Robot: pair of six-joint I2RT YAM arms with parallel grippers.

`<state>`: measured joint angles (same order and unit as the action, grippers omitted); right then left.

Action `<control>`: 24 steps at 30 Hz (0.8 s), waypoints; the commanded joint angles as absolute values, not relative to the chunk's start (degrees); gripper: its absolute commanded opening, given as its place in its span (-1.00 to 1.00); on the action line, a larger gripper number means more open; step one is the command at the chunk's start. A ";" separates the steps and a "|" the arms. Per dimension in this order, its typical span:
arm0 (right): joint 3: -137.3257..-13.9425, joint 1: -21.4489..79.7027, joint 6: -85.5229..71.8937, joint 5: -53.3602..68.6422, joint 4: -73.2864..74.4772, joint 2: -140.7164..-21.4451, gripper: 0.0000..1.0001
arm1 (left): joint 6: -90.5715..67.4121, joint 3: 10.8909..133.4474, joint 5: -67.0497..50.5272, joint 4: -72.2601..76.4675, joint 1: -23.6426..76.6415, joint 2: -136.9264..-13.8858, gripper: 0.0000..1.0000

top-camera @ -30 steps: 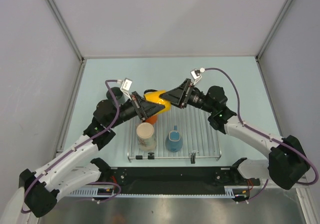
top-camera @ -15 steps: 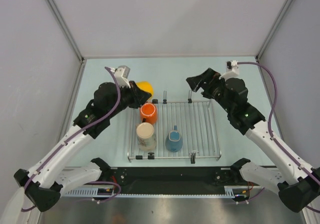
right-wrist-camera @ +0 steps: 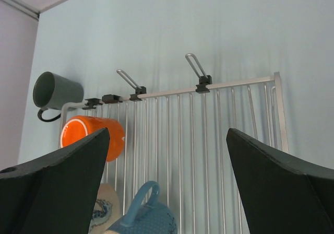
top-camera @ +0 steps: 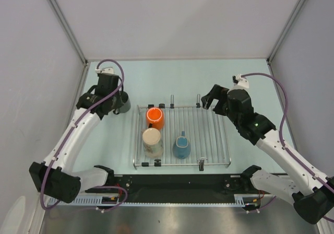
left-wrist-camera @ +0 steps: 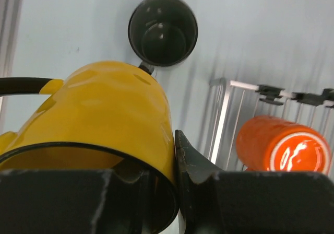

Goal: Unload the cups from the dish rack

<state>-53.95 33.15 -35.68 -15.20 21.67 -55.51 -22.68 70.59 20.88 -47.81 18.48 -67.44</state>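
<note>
Top external view is showing the cream mug [top-camera: 152,141] and blue mug [top-camera: 181,146] sitting in the near row of the rack [top-camera: 211,135]. The orange mug [top-camera: 155,117] is standing upside down just behind the cream one.

A second ago both end effectors were meeting on the yellow mug above the rack's far left. The left one has since swung it off to the left and the right one has pulled back. By my reading two mugs are now out of the rack and three are waiting. The yellow one is not yet set down.

The left arm [top-camera: 78,135] is stretching along the left side, with its wrist pointing down at the counter [top-camera: 235,77]. The left end effector [left-wrist-camera: 172,166] is pinching the yellow mug's [left-wrist-camera: 109,108] wall, seemingly one finger inside and one outside. It is holding the mug above the counter, near the dark mug [left-wrist-camera: 163,31]. That mug is standing mouth-up just beside the rack's far left corner.

The right arm [top-camera: 276,145] is bending in from the right. The right end effector [right-wrist-camera: 168,132] is hanging wide open and gripping nothing, over the rack's far right part.
</note>
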 commanded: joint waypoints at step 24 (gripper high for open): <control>-50.27 32.96 -34.72 -16.17 22.41 -54.40 1.00 | -28.47 60.29 11.78 -38.23 18.02 -86.74 -0.99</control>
